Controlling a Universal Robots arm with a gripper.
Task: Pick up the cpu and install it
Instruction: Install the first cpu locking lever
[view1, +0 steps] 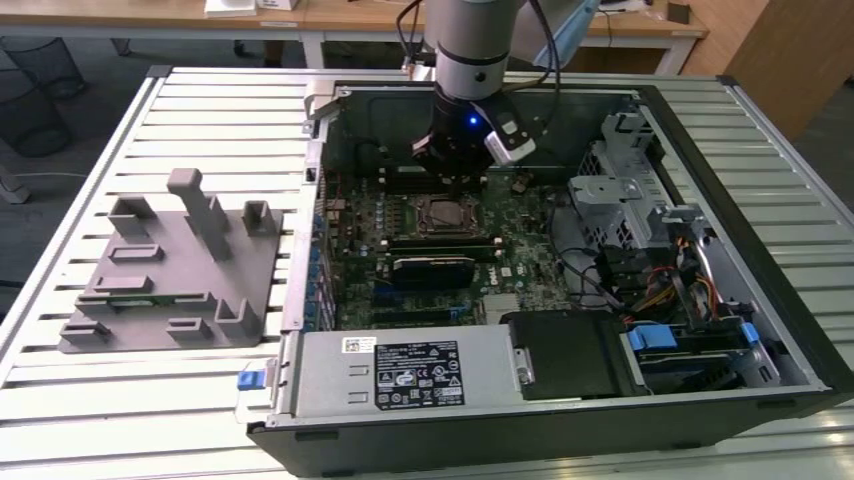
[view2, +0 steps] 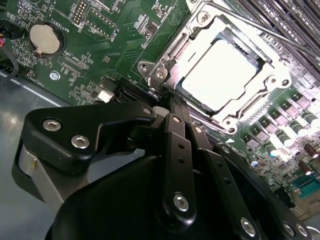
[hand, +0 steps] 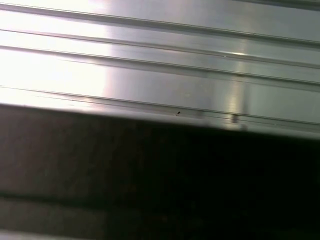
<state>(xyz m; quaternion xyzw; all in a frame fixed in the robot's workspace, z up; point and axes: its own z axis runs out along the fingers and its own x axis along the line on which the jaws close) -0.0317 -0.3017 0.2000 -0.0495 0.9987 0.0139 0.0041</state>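
One slatted counter (view1: 160, 400), carrying one open computer case (view1: 534, 440) and, on the exterior view's left, one grey fixture (view1: 174, 280) with upright posts. One arm (view1: 467, 50) reaches down into the case over the green board (view1: 521, 235). In the second wrist view its two fingers (view2: 177, 145) look pinched together with nothing between them, tips at the edge of the one metal socket (view2: 165, 65). One cpu (view2: 220, 75), pale top up, sits flat inside that socket frame, just beyond the fingertips and not touching them. It is square, so no long axis to note. One coin battery (view2: 44, 38) sits well apart.
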